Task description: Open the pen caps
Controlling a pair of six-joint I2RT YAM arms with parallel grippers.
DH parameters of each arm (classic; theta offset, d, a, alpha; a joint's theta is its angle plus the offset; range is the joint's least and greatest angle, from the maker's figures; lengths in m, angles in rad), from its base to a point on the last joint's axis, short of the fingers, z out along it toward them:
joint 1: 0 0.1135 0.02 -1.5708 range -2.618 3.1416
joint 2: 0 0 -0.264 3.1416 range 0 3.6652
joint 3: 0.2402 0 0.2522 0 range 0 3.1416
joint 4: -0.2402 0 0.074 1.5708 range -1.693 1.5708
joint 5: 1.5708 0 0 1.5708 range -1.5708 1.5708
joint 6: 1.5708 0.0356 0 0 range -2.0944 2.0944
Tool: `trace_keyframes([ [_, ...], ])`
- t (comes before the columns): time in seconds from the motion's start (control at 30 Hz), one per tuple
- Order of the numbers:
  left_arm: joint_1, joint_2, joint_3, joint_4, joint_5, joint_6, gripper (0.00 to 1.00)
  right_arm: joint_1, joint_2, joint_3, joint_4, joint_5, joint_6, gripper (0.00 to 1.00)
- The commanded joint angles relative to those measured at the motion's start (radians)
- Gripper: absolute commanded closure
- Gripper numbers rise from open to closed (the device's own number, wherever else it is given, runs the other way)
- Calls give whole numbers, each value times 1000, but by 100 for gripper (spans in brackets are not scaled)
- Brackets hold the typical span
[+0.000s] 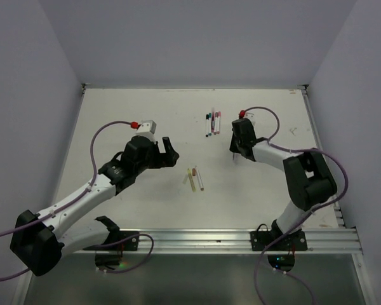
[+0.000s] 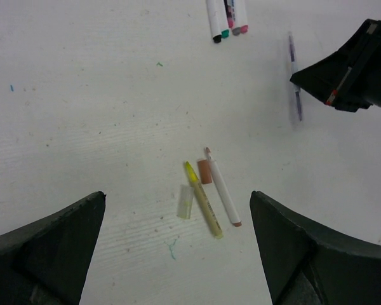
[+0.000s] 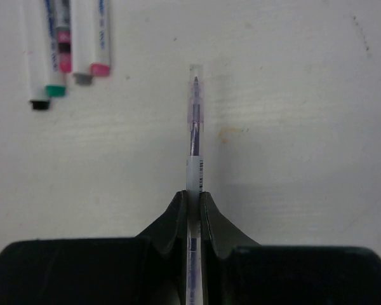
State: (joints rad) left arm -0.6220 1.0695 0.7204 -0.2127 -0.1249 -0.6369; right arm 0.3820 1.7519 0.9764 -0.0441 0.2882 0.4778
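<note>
Seen from above, the left hand [image 1: 171, 151] hung over the white counter [image 1: 127, 114] with its fingers spread wide and nothing between them. The right hand [image 1: 235, 154] pointed down at the counter right of centre. Five capped pens [image 1: 212, 122] lay side by side toward the far middle, and two loose pens [image 1: 195, 179] lay nearer, between the arms.

In the left wrist view, the loose pair was a yellow pen [image 2: 204, 202] and a white pen [image 2: 223, 192], both uncapped. A pale cap [image 2: 186, 202] lay just left of the yellow pen, and a brown cap [image 2: 204, 171] lay between the two tips. Farther right, a purple pen [image 2: 294, 70] lay close to the dark bulk of the right hand.

In the right wrist view, the right hand's fingers [image 3: 171, 219] were pressed together on the barrel of the purple pen. Its clear cap [image 3: 195, 105] was on the far end, pointing away. Whether the pen rested on the counter could not be told. At upper left, the five pens showed a black cap [image 3: 40, 103], a green cap [image 3: 56, 90], a grey cap [image 3: 82, 78] and two pink caps [image 3: 100, 68], all fitted on.
</note>
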Motion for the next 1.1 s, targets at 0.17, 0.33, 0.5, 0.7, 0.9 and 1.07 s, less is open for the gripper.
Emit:
trace_keyframes([
  [0.17,4,3,16,193,217,-98,2,248,-489,-246,159,-118,-39,100],
  [0.33,-16,63,65,263,260,-150,5,411,-637,-350,274,-116,22,100],
  [0.5,-53,96,91,317,226,-199,13,494,-693,-387,335,-109,22,100],
  [0.7,-70,154,111,348,197,-245,24,528,-689,-398,374,-110,12,100],
  [0.9,-74,205,123,378,182,-280,41,543,-671,-398,400,-123,12,100],
  [1.07,-74,228,137,386,159,-288,52,549,-661,-400,412,-123,7,100],
])
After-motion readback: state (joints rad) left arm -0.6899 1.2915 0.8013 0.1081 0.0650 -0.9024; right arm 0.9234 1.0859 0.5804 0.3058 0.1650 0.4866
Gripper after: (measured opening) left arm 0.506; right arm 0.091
